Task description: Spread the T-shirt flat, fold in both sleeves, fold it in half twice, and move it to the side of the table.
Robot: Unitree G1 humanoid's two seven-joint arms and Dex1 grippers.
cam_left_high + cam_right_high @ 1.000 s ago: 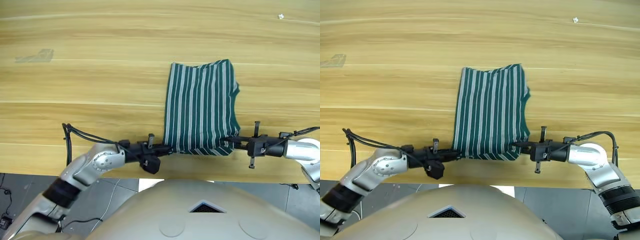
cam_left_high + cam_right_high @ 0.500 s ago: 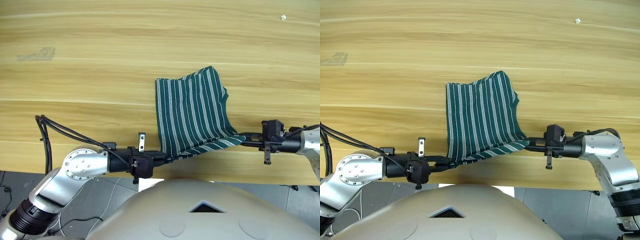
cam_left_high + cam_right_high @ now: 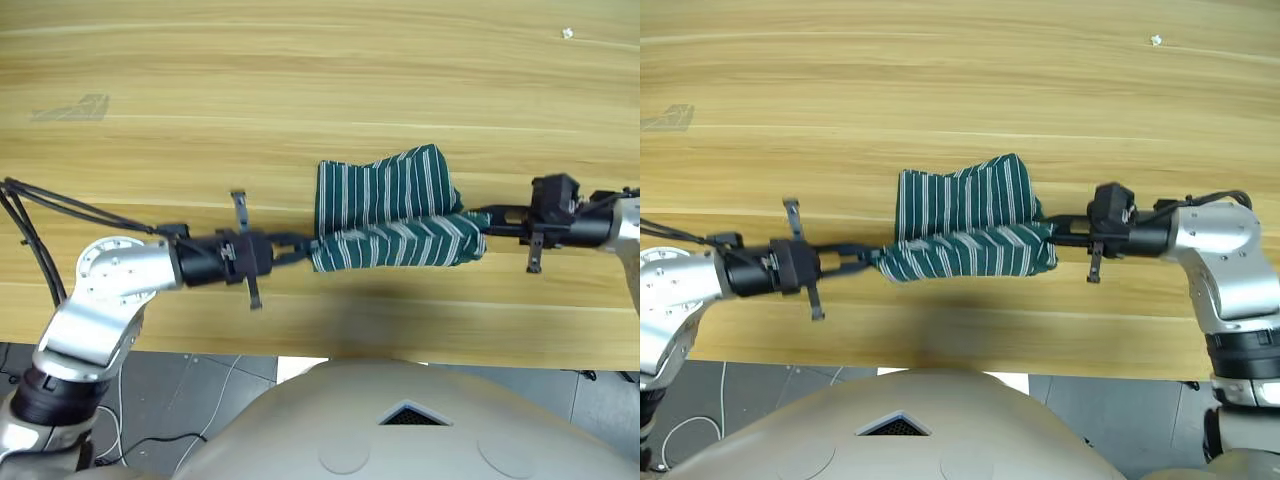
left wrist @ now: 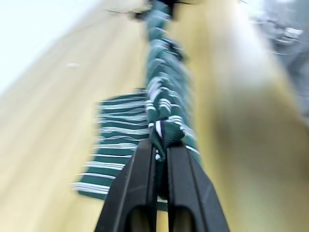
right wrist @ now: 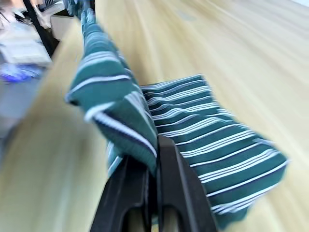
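This looks like one of the half folds in hand: the T-shirt (image 3: 390,210), already narrowed to a striped panel, sits nearer the near edge of the table (image 3: 300,80) than the far one, about midway along it. Its far part lies flat on the wood, and its near hem is held up off the surface as a taut band above the rest. The left gripper (image 3: 303,245) is clamped on the left end of that raised hem, its fingers (image 4: 140,169) pinched together with a bunched corner of cloth between them. The right gripper (image 3: 482,214) holds the right end the same way, closed tight on a fold of fabric. The next move probably calls for taking both corners level toward the far hem and laying them down edge on edge. Both ends would need equal tension so the layer lands without a skew or crease, and only then should the fingers let go.
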